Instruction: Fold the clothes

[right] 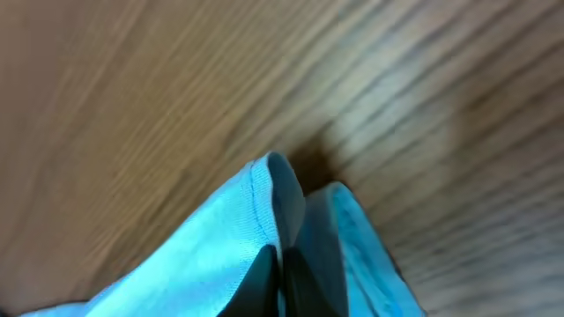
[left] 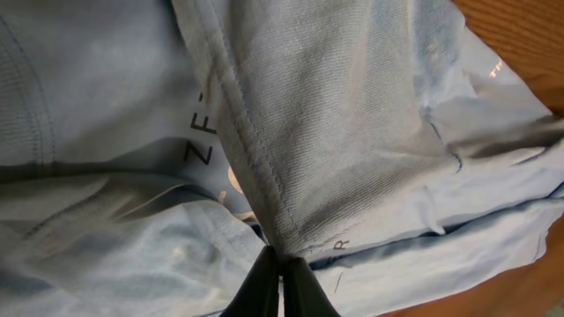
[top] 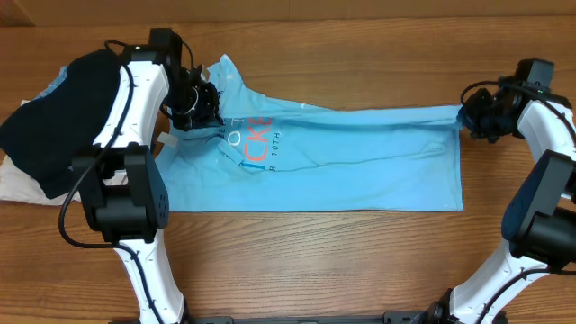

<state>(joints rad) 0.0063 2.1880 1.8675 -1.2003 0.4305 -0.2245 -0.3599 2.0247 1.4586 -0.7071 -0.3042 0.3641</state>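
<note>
You can't see the collar end of the shirt from overhead, because the left arm and left claw lie over it. A fold cuts short the orange and white lettering, so the word can't be read whole. The right wrist view is blurred. It shows only a hemmed blue edge against wood grain, with the right claw clenched on that edge. In the left wrist view the left claw is likewise clamped on a stitched ridge of shirt that rises away from it.

The shirt is light sky blue. It lies stretched lengthwise across the middle of the bench, drawn taut between the two claws. Its far edge is pulled into a narrow strip toward the right claw, and long creases run along the body.

At the left end a black garment lies partly under the left arm, over a cream cloth. Only a corner of the cream cloth shows.
</note>
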